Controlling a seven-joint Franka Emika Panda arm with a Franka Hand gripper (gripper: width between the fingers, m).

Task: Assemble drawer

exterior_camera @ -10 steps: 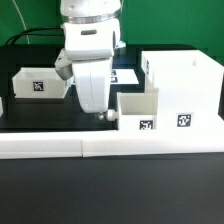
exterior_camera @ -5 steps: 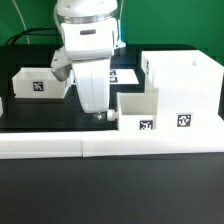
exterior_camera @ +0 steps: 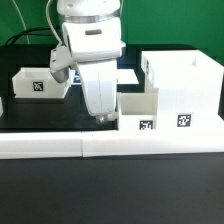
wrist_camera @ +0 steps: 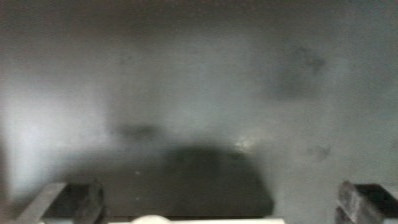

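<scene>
The drawer's large white housing (exterior_camera: 185, 85) stands at the exterior view's right, with a tag on its front. One small open-topped tray (exterior_camera: 135, 108) sits against the housing's left side, tag facing front. The second tray (exterior_camera: 38, 83) lies at the left. My gripper (exterior_camera: 104, 118) hangs low, tilted, just left of the near tray's left wall. In the wrist view the gripper (wrist_camera: 221, 205) has its fingers (wrist_camera: 71, 200) far apart at both edges, with a blurred grey surface, a dark patch and a little white at the bottom between them. It is open and holds nothing.
Long low white bars (exterior_camera: 100, 146) run along the front edge of the black table. The marker board (exterior_camera: 128, 75) lies behind the arm. A white piece shows at the far left edge (exterior_camera: 3, 103).
The arm has tilted, with the gripper still close to the near tray's left wall. The trays and housing have not moved.
</scene>
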